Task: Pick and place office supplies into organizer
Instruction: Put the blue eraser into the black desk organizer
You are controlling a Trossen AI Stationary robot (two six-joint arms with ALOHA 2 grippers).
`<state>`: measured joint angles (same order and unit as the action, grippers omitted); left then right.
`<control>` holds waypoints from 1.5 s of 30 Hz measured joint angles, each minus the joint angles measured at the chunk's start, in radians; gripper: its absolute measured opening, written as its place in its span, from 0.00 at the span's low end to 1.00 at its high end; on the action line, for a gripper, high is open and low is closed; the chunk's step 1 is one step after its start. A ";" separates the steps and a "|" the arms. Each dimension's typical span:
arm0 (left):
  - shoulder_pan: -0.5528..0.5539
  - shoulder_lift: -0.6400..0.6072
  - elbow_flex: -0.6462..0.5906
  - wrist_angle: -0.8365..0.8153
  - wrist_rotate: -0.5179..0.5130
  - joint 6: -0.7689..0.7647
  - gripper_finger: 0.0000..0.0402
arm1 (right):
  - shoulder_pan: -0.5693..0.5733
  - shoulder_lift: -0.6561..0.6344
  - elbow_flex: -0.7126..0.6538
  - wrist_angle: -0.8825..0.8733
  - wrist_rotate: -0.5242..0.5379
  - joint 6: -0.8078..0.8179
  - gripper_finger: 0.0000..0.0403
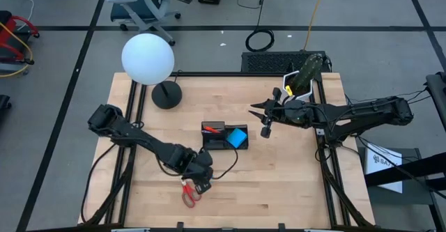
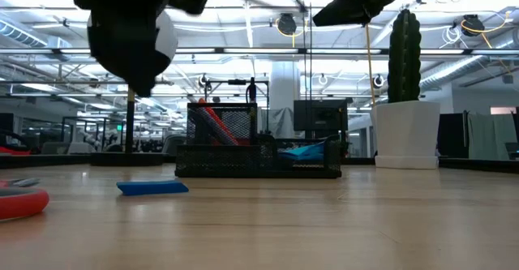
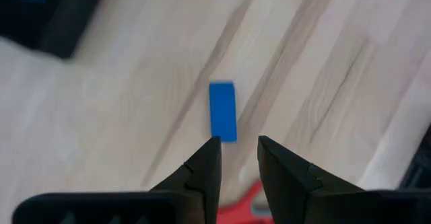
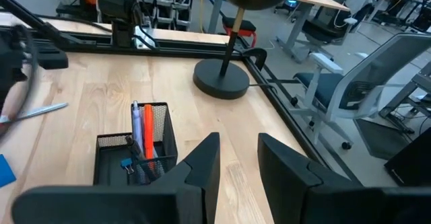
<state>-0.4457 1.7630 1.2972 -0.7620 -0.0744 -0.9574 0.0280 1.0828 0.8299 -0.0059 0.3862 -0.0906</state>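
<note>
Hovering my left gripper (image 3: pixel 237 155), fingers slightly apart and empty, over the blue eraser (image 3: pixel 222 111), I want them straddling its narrow sides; right gripper (image 4: pixel 237 158) waits parted to the right of the organizer (image 4: pixel 131 158).

We see open table (image 1: pixel 279 183) along its front edge and right half; the lamp base (image 1: pixel 166 95) blocks the back-left corner.

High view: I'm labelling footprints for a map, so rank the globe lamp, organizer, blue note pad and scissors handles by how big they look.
1. globe lamp
2. organizer
3. blue note pad and scissors handles: look alike; the left gripper covers part of the scissors.
</note>
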 joint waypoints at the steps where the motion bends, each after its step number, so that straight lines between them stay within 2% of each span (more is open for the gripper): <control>1: 0.007 0.001 0.000 -0.004 0.033 -0.009 0.26 | 0.000 0.000 0.000 0.000 0.000 -0.001 0.23; 3: 0.019 0.000 0.000 0.000 0.058 -0.012 0.26 | 0.000 0.000 0.000 0.000 0.000 -0.002 0.23; 13: 0.039 0.022 -0.002 -0.004 0.057 0.015 0.26 | 0.000 0.000 0.000 0.000 0.000 0.000 0.23; 20: 0.042 0.097 -0.001 0.048 0.137 0.037 0.26 | 0.000 0.000 0.000 0.001 0.000 0.000 0.23; 25: 0.048 0.147 -0.002 0.095 0.138 0.074 0.26 | 0.000 0.000 -0.001 -0.001 -0.001 0.000 0.23; 35: 0.056 0.148 -0.002 0.188 0.157 0.102 0.26 | 0.000 0.000 0.000 0.001 -0.001 -0.002 0.23; 45: 0.057 0.149 -0.002 0.234 0.179 0.038 0.26 | 0.000 0.000 0.000 0.001 -0.001 -0.003 0.23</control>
<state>-0.3891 1.9118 1.2957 -0.5282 0.1049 -0.9195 0.0280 1.0824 0.8295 -0.0051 0.3855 -0.0937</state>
